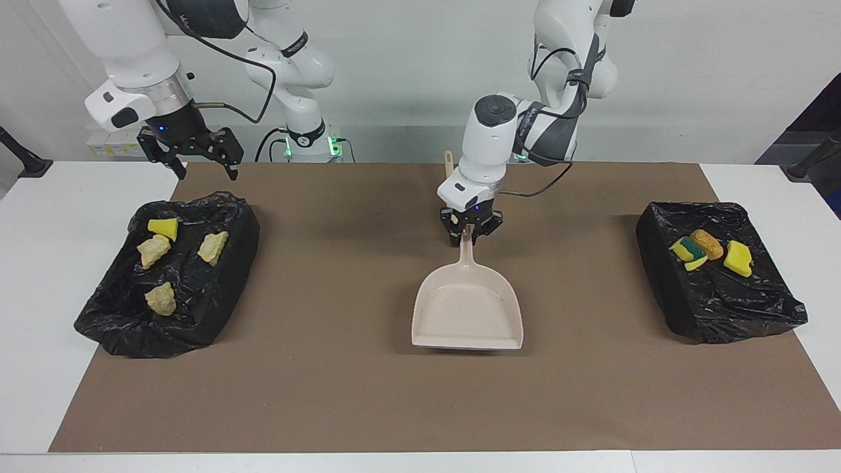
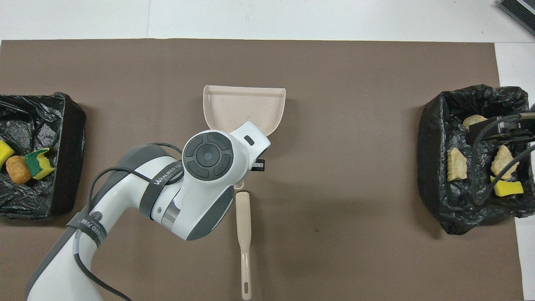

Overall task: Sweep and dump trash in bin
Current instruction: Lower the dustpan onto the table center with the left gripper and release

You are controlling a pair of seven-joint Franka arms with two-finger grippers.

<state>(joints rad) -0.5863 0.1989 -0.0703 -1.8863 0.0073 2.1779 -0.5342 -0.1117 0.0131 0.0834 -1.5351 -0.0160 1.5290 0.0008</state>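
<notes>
- My left pincer pinches the beige dustpan handle at frame centre.
- My right pincer hangs spread, upper left.
- Trash: yellow sponge bits, pale crusty chunks, a brown nugget, all inside the black bins at both edges.

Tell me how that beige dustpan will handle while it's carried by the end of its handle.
The dustpan probably stays stiff: its pan keeps its shape hanging from the left gripper, shut on the handle. It looks thin-walled and empty, so likely light. Gripped only at the handle's end, the wide pan may swing or twist.
</notes>
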